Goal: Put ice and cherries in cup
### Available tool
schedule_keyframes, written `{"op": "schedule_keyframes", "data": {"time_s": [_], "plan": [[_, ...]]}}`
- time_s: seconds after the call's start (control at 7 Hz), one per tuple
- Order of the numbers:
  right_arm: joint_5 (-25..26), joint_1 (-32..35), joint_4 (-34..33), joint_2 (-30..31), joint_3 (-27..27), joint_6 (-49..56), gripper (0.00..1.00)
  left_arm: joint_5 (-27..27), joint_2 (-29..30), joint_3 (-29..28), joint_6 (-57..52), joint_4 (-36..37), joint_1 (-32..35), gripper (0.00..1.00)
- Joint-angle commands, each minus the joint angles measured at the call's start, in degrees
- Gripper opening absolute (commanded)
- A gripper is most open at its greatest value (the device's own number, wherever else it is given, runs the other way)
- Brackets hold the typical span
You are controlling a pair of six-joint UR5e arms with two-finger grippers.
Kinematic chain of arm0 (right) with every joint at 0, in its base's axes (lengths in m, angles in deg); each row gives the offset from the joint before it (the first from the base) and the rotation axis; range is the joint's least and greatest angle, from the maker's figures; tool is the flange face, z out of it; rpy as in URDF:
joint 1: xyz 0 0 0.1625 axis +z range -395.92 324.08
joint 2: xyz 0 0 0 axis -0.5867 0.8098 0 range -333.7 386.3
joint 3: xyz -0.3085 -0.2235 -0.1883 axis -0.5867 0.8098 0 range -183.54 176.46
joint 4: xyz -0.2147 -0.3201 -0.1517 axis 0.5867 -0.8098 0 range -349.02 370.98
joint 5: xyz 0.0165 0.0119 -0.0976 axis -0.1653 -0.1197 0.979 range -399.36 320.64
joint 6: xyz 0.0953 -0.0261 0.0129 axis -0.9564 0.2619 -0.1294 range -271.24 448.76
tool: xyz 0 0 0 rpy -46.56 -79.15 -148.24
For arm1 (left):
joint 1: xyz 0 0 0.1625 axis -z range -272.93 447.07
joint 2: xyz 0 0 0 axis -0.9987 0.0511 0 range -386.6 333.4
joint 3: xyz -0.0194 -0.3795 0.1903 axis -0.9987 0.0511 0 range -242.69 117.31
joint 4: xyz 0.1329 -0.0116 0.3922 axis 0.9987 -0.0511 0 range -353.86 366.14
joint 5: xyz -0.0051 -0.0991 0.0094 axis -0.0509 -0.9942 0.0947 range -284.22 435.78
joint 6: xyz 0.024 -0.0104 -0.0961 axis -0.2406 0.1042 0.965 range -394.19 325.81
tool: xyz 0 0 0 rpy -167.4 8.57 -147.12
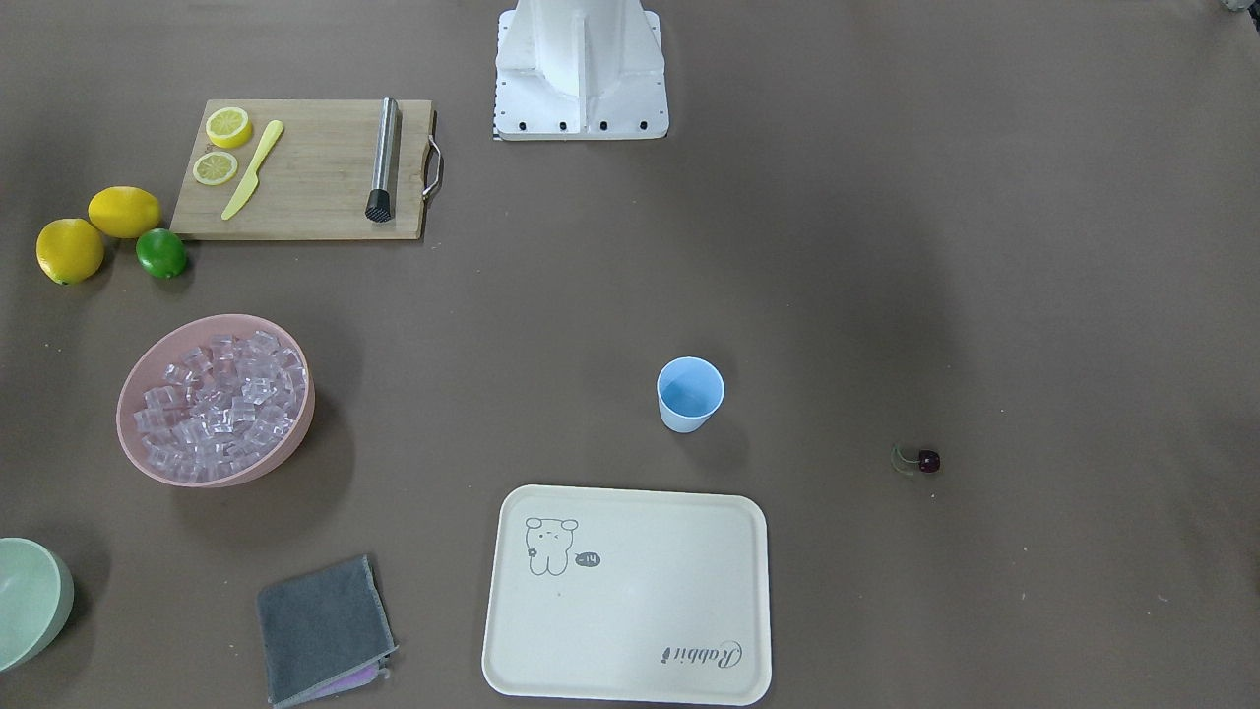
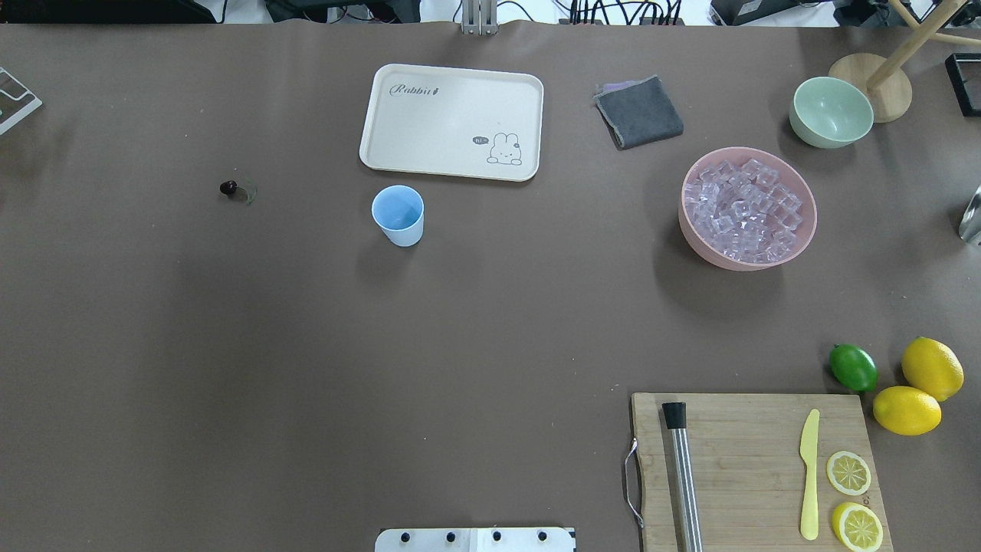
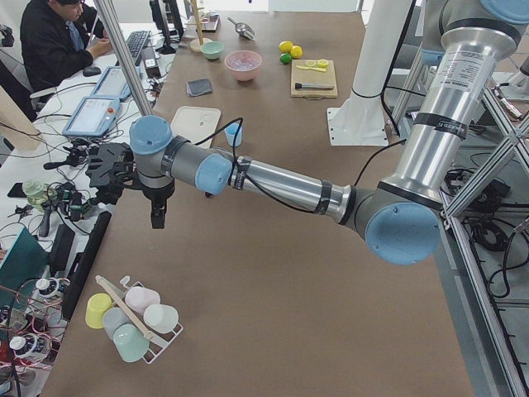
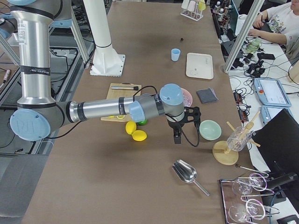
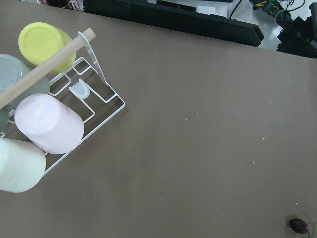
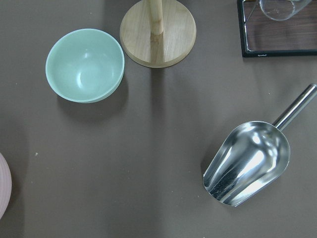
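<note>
From overhead I see cup upright on bench, cherry at its 9 o'clock, ice in pink bowl at 3; can't tell if L end effector or R end effector is spread.

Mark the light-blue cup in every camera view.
Front-facing: cup near centre, just above the tray.
Overhead: cup left of centre, just below the tray.
Exterior left: cup upper middle, right of the tray.
Exterior right: cup upper middle, left of the tray.
Left wrist: not in it.
Right wrist: not in it.
Shared landmark: the cream tray.
</note>
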Motion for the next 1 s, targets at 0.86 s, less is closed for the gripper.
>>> {"op": "schedule_keyframes", "data": {"time_s": [0.86], "plan": [[-0.2,0.0,0.1,-0.9,-2.0,0.1,1.0,4.1,4.7,-2.9,9.5,-1.5,-1.5,0.98]]}}
